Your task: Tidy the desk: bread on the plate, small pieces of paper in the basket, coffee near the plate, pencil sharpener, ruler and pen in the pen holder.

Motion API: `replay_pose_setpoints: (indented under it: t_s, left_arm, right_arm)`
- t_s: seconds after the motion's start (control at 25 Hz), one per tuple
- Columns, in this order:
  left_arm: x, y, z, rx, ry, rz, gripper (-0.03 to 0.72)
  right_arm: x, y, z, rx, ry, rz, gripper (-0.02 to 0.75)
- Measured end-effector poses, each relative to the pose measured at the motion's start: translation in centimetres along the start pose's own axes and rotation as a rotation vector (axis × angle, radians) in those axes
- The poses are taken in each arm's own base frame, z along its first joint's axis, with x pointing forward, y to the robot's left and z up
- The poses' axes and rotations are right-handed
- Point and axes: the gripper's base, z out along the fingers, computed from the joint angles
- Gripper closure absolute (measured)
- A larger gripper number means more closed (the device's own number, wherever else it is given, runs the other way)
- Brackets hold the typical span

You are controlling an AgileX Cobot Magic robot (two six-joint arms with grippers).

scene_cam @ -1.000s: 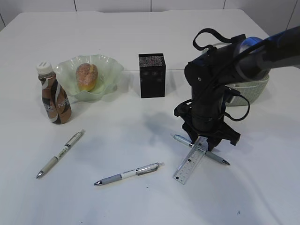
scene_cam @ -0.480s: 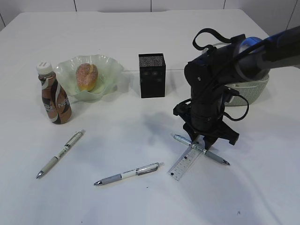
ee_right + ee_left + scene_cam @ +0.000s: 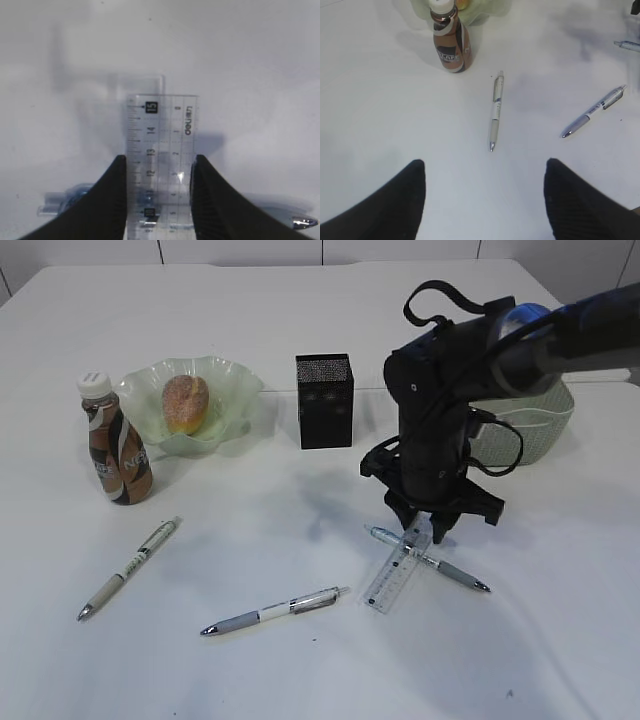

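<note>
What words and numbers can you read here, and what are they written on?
"deli": brand on the clear ruler between the right gripper's jaws.
"15", "14", "13", "12": scale numbers on the same ruler.
Coffee bottle: white label lettering, partly readable as "CAFE".
Pens: print too small to read.

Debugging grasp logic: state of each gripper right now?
Left gripper: open, holding nothing, above the table.
Right gripper: shut on the ruler, over a pen.
</note>
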Motion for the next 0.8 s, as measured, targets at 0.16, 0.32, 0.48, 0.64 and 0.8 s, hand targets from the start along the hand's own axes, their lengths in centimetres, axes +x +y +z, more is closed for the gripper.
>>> replay_pose_setpoints:
  t_s: [0.16,0.32,0.48,0.64,0.8]
  left_arm:
    - [0.0,0.0,0.0,0.000,0.000,0.000,0.169]
    - [0.0,0.0,0.0,0.000,-0.002,0.000,0.169]
    - [-0.1,0.0,0.0,0.000,-0.009,0.000,0.169]
    - [-0.1,0.0,0.0,0.000,-0.010,0.000,0.169]
    - [-0.1,0.0,0.0,0.000,-0.010,0.000,0.169]
  right_arm:
    - [-0.2,0.2,-0.9,0.017,0.017,-0.087,0.446]
    - [-0.3,0.3,-1.4,0.029,0.036,-0.161,0.446]
    - [-0.4,0.9,-2.2,-0.010,0.052,-0.269,0.446]
    - [-0.7,1.6,-3.1,-0.055,0.052,-0.377,0.446]
    - [-0.9,2.3,-4.2,-0.114,0.051,-0.503,0.446]
